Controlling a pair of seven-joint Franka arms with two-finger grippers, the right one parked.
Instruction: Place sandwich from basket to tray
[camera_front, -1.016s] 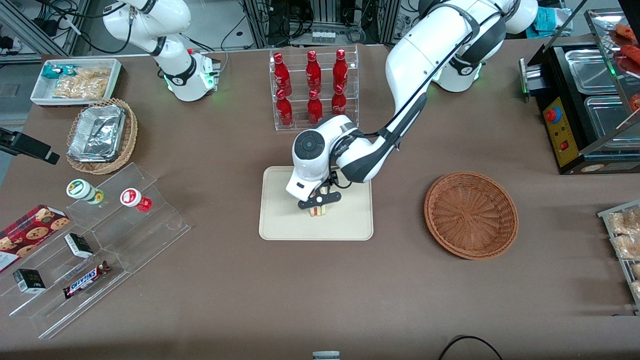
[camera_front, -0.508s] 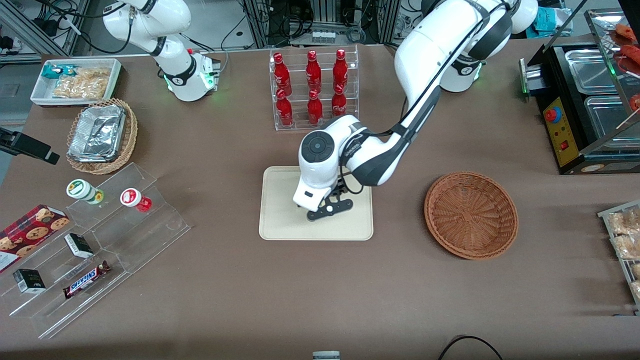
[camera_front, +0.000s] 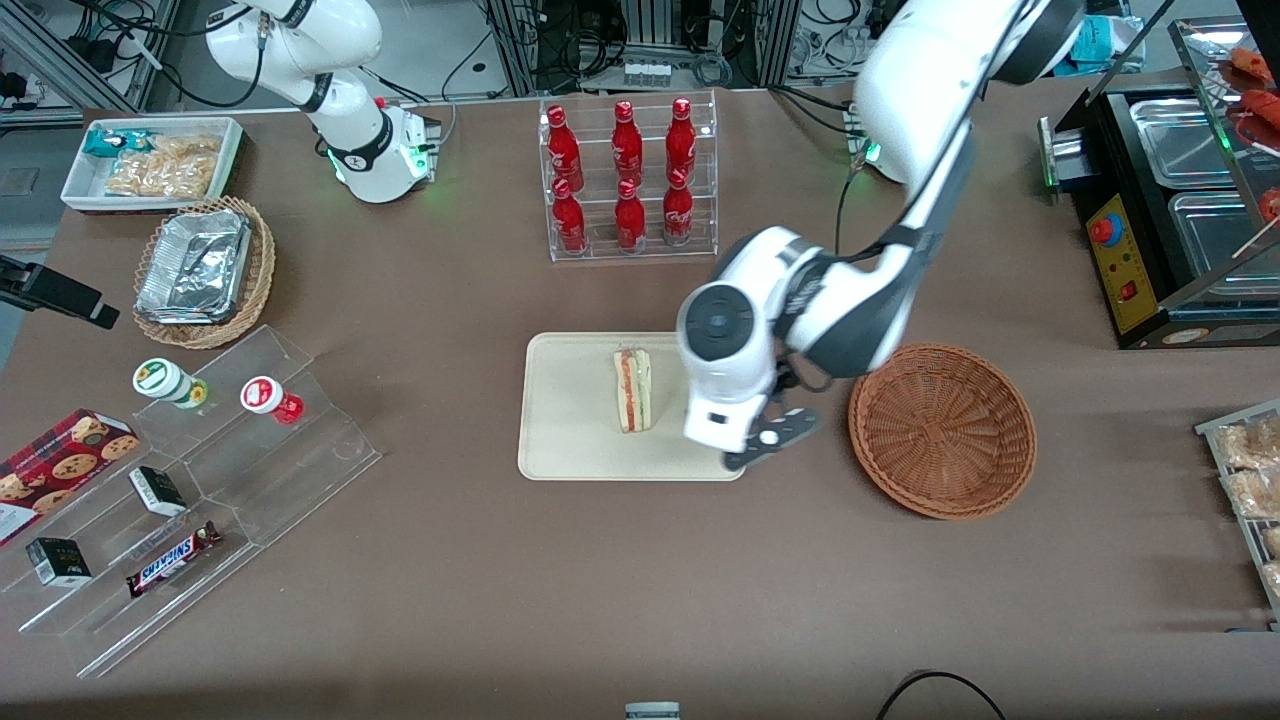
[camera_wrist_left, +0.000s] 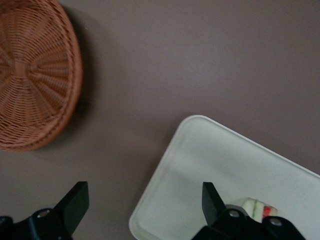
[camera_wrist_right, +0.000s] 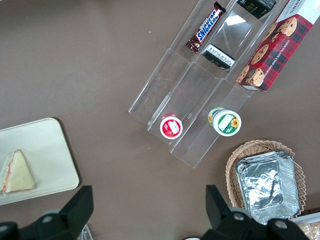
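1. Sandwich (camera_front: 633, 389) is on the tray (camera_front: 570, 430), standing on edge near the tray's middle, filling stripe up. Nothing is touching it.
2. Hand (camera_front: 757, 447) hangs above the tray corner nearest the basket (camera_front: 941, 430), between sandwich and basket, clear of both.
3. Hand state: spread wide, holding nothing. In the left wrist view the two black fingers (camera_wrist_left: 74, 203) sit far apart, with bare counter (camera_wrist_left: 200, 60) and the tray corner (camera_wrist_left: 200, 165) showing between them.
4. That same view catches a sliver of the sandwich (camera_wrist_left: 256, 207) just past one finger, and the basket (camera_wrist_left: 35, 75) off to the side.
5. Basket sits on the counter toward the working arm's end, just beside the tray and not touching it. I see only bare weave inside.
6. The right wrist view shows the sandwich (camera_wrist_right: 16, 172) as a pale wedge lying inside the tray (camera_wrist_right: 50, 150) rim.
7. Rack of red bottles (camera_front: 627, 175) stands farther from the front camera than the tray, apart from it.
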